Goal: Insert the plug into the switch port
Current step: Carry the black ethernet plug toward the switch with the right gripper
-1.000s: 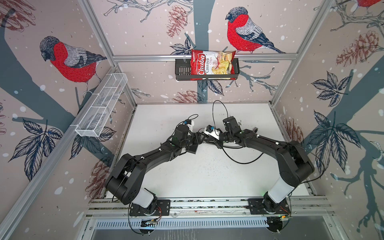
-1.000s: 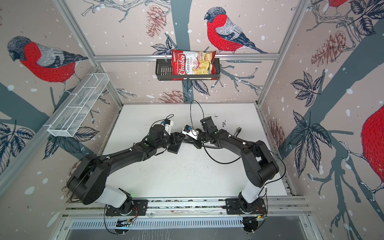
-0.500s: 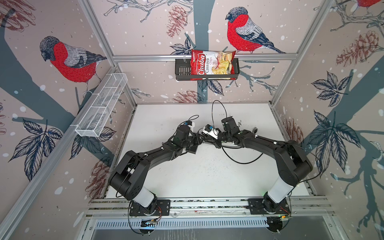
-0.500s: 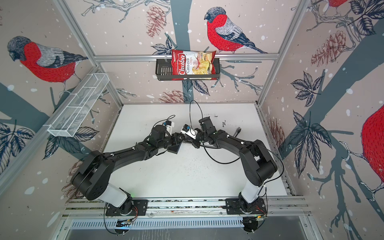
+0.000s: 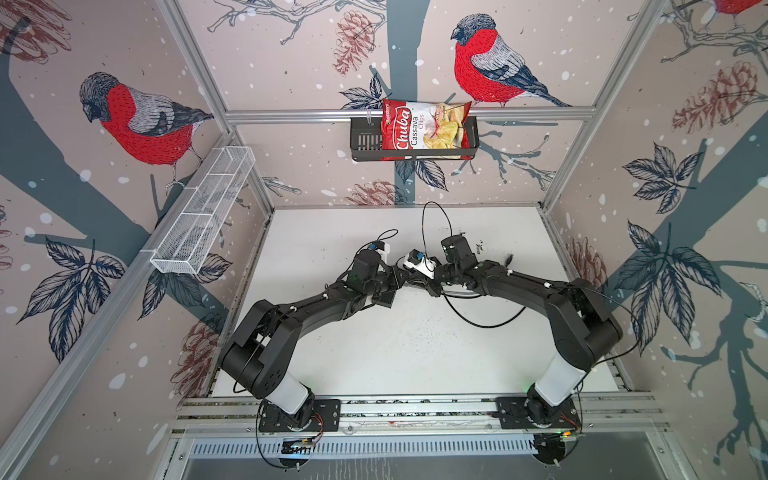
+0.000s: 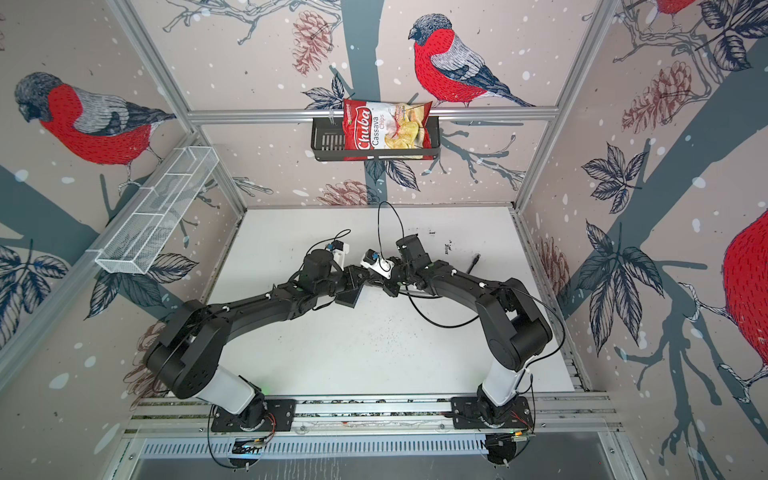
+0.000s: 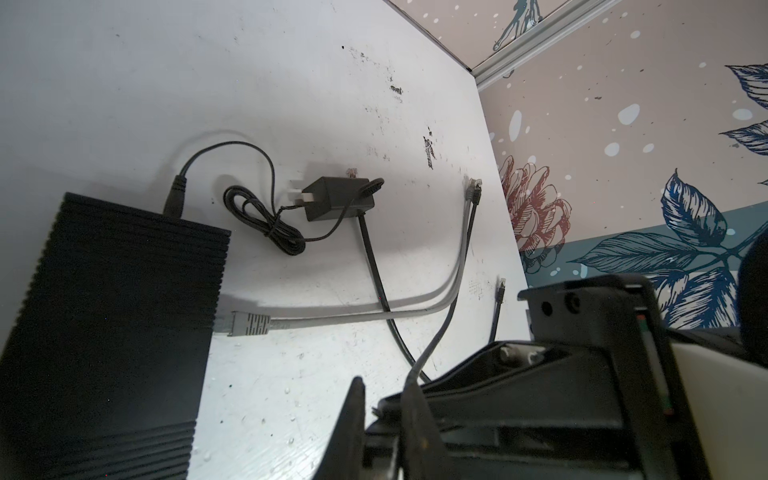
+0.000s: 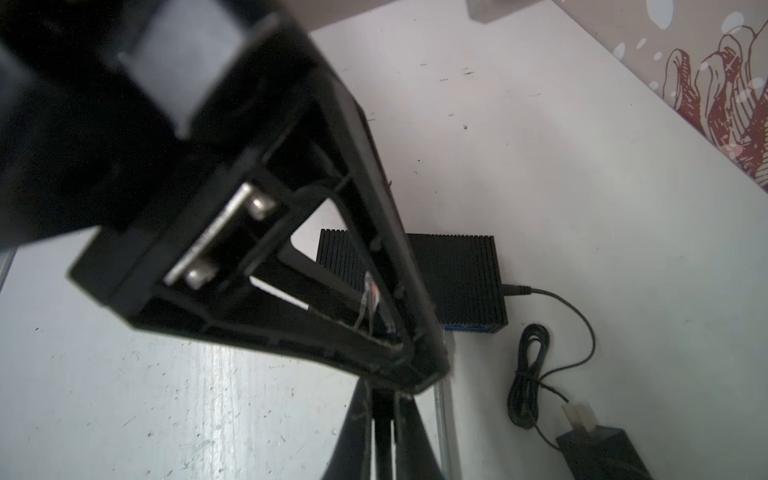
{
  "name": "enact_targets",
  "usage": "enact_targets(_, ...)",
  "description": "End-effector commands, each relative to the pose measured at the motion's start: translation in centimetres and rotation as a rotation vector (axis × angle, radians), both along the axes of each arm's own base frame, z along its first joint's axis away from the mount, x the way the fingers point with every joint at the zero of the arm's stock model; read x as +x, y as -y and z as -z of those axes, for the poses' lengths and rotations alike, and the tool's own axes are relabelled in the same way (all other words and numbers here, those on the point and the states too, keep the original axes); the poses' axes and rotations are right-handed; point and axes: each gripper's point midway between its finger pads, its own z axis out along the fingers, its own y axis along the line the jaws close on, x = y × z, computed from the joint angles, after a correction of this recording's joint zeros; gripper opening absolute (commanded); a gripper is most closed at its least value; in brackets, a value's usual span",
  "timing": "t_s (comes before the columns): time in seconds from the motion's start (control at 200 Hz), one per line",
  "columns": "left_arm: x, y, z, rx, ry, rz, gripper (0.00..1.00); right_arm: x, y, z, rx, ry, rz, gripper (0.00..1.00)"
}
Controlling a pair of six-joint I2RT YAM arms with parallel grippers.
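The switch is a flat ribbed black box on the white table, seen small in both top views under the left arm, and in the right wrist view. Both grippers meet above the table's middle. My right gripper is shut on a black cable. The cable's clear plug sits between the left gripper's fingers. My left gripper has its jaws narrowed onto that plug, whose tip barely shows.
A grey cable is plugged into the switch's side. The black adapter with its coiled cord lies beyond it, with loose plugs nearby. A chips bag sits in a wall basket, and a wire basket hangs at left.
The left gripper's jaws have closed in from wide to narrow around the plug. Both arms have stayed nearly in place, tips together.
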Motion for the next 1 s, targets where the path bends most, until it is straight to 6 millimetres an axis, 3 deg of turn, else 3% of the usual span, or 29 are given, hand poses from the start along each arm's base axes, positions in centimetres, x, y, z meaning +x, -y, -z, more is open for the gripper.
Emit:
enact_targets(0.0, 0.3, -0.3, -0.2, 0.019, 0.018, -0.018, 0.11, 0.4, 0.1, -0.3, 0.011, 0.006, 0.027, 0.07)
enact_targets(0.1, 0.4, -0.6, 0.0, 0.035, 0.013, -0.032, 0.11, 0.7, 0.9, -0.7, 0.02, 0.028, 0.068, 0.13)
enact_targets(0.19, 0.7, -0.8, 0.1, 0.048, 0.008, -0.047, 0.12, 1.2, 1.8, -2.0, 0.047, 0.08, 0.131, 0.27)
enact_targets(0.2, 0.7, -0.8, 0.1, 0.048, 0.006, -0.048, 0.11, 1.2, 1.9, -2.2, 0.052, 0.087, 0.137, 0.32)
enact_targets(0.205, 0.7, -0.8, 0.1, 0.049, 0.006, -0.048, 0.12, 1.2, 2.0, -2.2, 0.052, 0.091, 0.142, 0.39)
enact_targets(0.21, 0.7, -0.8, 0.1, 0.048, 0.007, -0.049, 0.12, 1.3, 2.0, -2.2, 0.053, 0.096, 0.145, 0.5)
enact_targets(0.215, 0.7, -0.8, 0.1, 0.049, 0.006, -0.049, 0.11, 1.3, 2.1, -2.4, 0.056, 0.101, 0.148, 0.7)
enact_targets(0.225, 0.7, -0.8, 0.1, 0.049, 0.005, -0.052, 0.11, 1.3, 2.1, -2.6, 0.061, 0.11, 0.154, 0.91)
enact_targets(0.24, 0.7, -0.9, 0.1, 0.05, 0.005, -0.055, 0.12, 1.3, 2.2, -2.9, 0.067, 0.125, 0.163, 1.0)
enact_targets(0.5, 0.9, -1.0, -0.4, 0.047, 0.006, -0.073, 0.12, 3.0, 3.1, -5.9, 0.143, 0.291, 0.393, 0.99)
enact_targets(0.655, 0.9, -1.0, -0.4, 0.048, 0.009, -0.071, 0.12, 5.6, 4.2, -9.0, 0.306, 0.193, 0.644, 0.99)
enact_targets(0.805, 0.9, -1.0, -0.7, 0.047, 0.013, -0.071, 0.11, 7.4, 5.0, -10.1, 0.364, 0.072, 0.764, 0.99)
enact_targets(0.881, 0.9, -1.1, -0.8, 0.046, 0.012, -0.074, 0.11, 7.3, 4.6, -10.2, 0.343, 0.082, 0.745, 0.99)
enact_targets(0.996, 1.0, -1.0, -1.2, 0.038, 0.008, -0.082, 0.11, 5.4, 4.6, -9.9, 0.31, 0.3, 0.736, 0.99)
